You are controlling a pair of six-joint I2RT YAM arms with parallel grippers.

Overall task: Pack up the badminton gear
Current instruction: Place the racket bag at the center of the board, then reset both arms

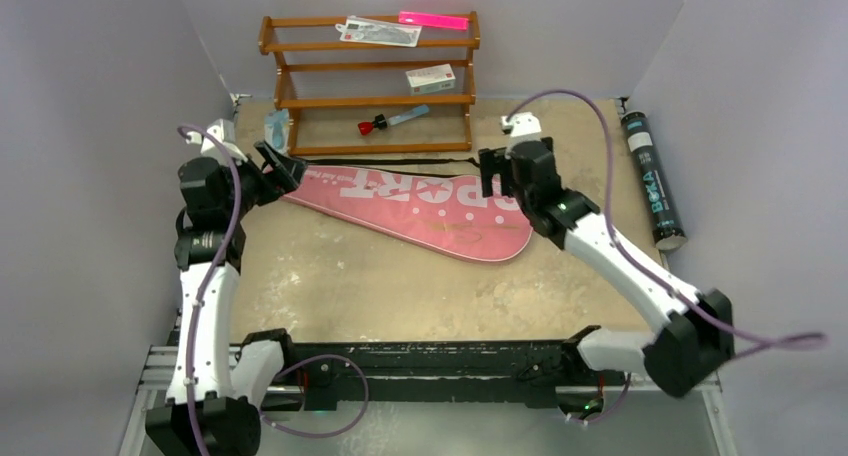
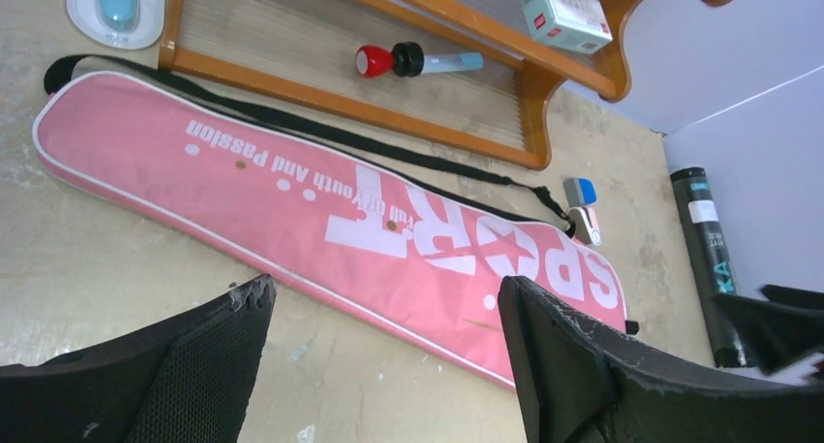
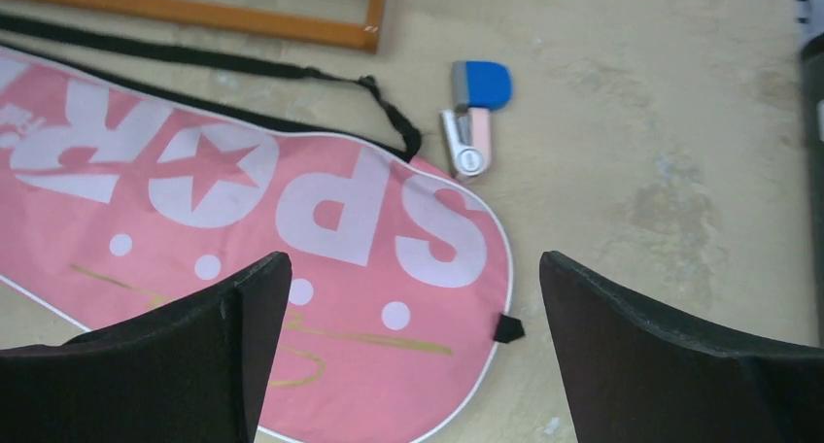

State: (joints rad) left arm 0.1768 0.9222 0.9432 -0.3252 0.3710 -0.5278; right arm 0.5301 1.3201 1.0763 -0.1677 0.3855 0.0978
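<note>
Pink bag [image 1: 410,208] lay flat on table [image 1: 380,286], left gripper [image 2: 384,292] at its narrow end — fingers [image 2: 194,365] spread, empty, right gripper [image 3: 413,268] at wide end — fingers [image 3: 194,356] likewise spread.

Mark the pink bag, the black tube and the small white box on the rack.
pink bag [image 1: 420,201]: top view, middle of the bag, at the SPORT lettering.
black tube [image 1: 651,181]: top view, halfway along its length.
small white box [image 1: 431,77]: top view, centre of its visible face.
</note>
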